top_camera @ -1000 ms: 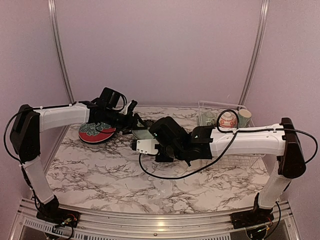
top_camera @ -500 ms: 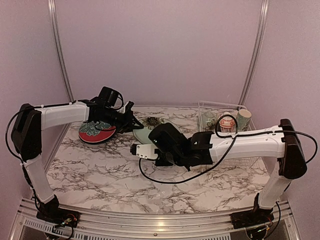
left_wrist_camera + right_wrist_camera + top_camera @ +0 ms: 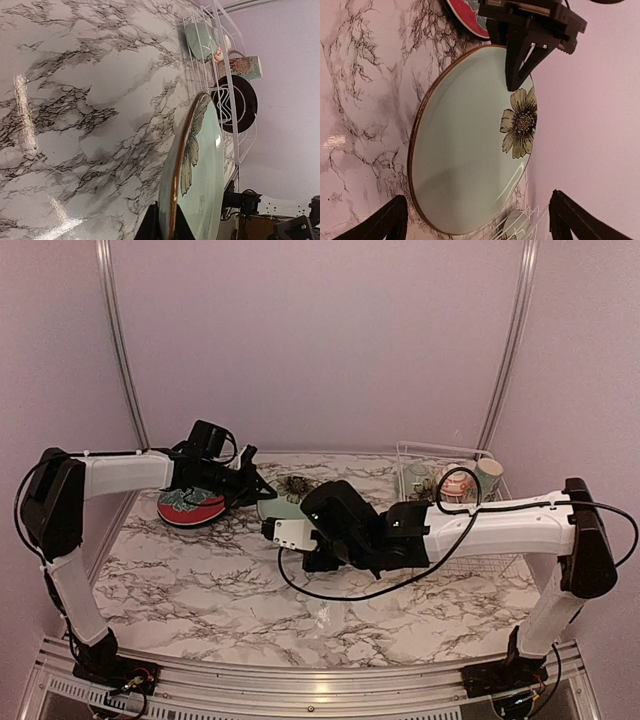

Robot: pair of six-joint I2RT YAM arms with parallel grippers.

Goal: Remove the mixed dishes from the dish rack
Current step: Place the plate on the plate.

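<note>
Pale green plate (image 3: 465, 150) stood tilted mid-frame, its upper rim pinched by the left hand (image 3: 520, 70). The right hand (image 3: 479, 210) gaped wide, fingers (image 3: 390, 222) flanking its lower edge.

the left gripper (image 3: 257, 488) holds the edge of the pale green plate (image 3: 288, 493) over the marble table (image 3: 200, 580). the red plate (image 3: 190, 508) lies flat by it. the white rack (image 3: 440, 447) stands at the right.

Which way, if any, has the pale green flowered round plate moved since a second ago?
Yes: in the top view the pale green plate shifted slightly left, toward the dark red patterned plate.
</note>
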